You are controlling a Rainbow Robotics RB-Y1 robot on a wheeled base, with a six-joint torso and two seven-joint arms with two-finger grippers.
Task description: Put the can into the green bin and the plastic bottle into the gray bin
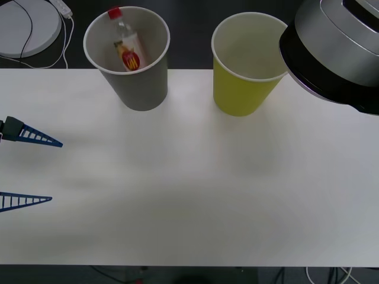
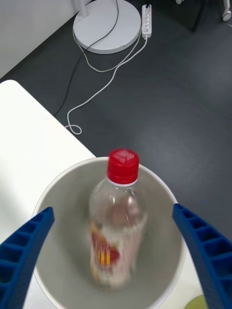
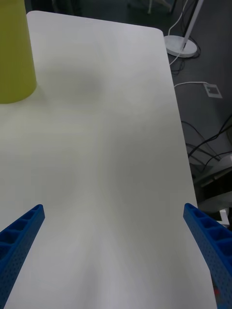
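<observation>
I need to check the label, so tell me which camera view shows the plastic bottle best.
The right wrist view: the plastic bottle is seen from close above, inside the gray bin, between the open right hand's fingers, though its label is blurred. The front view shows the bottle smaller but sharper, leaning in the bin.

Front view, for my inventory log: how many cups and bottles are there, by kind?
Cups: 2, the gray bin and the green bin
Bottles: 1, the plastic bottle, inside the gray bin
Total: 3
</observation>
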